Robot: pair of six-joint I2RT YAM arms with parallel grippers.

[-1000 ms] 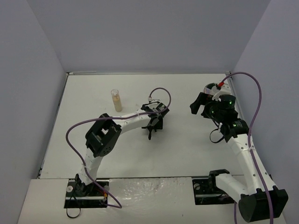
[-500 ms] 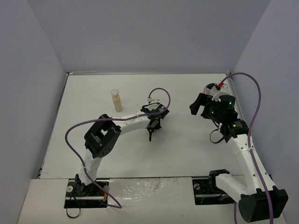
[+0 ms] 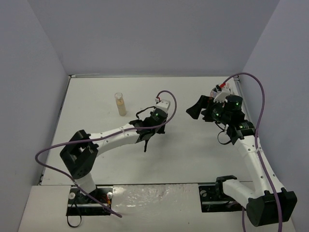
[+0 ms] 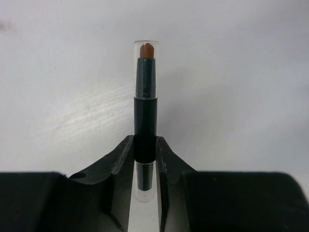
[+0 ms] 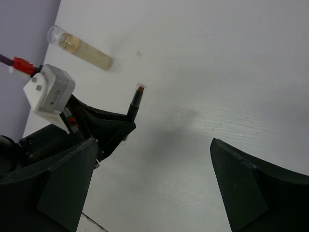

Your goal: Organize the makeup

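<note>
A black makeup stick (image 4: 145,111) with a clear cap and a brown-red tip stands between the jaws of my left gripper (image 4: 145,151), which is shut on its lower half. From above, the left gripper (image 3: 147,140) and stick (image 3: 146,146) are at the table's middle. The right wrist view shows the stick (image 5: 135,104) poking out of the left gripper (image 5: 126,123), above the table. A small clear bottle of beige liquid (image 3: 120,104) stands upright at the back left, also seen as the bottle (image 5: 84,46). My right gripper (image 3: 198,110) hangs wide open at the right, holding nothing.
White table (image 3: 193,154) enclosed by lilac-grey walls (image 3: 145,34) at the back and both sides. The left arm's purple cable (image 3: 171,104) loops over its wrist. The right arm (image 3: 251,154) runs along the right edge.
My left gripper shut on the black stick and lifted it, its elbow swinging low and left. The right gripper shifted a little to the left, still open.
</note>
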